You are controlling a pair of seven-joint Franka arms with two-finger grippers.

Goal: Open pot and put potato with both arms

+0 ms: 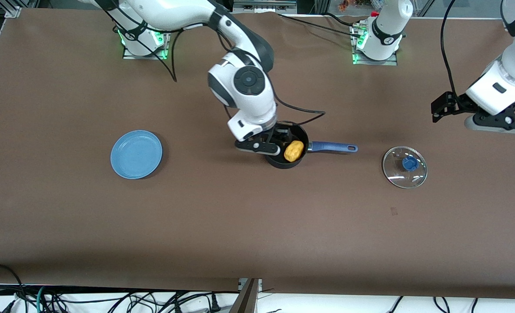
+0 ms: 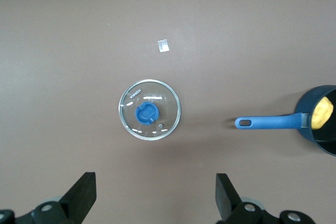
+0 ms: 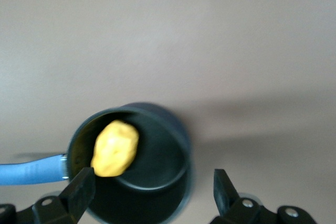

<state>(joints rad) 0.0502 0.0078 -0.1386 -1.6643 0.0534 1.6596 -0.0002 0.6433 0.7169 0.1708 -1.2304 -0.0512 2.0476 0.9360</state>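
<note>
The pot stands uncovered near the middle of the brown desk, its blue handle pointing toward the left arm's end. The potato lies inside the pot, against the wall on the handle side. The right claw hangs just over the pot's open mouth, its fingers spread wide with nothing between them; in the right wrist view the potato sits below and apart from them. The lid, clear glass with a blue knob, lies flat on the desk toward the left arm's end, well apart from the pot and just past the tip of the handle. The left claw waits in the air over the desk by the lid, a little farther from the front camera than it, with its fingers wide open and holding nothing. A light-blue plate rests on the desk toward the right arm's end, well apart from the pot.
</note>
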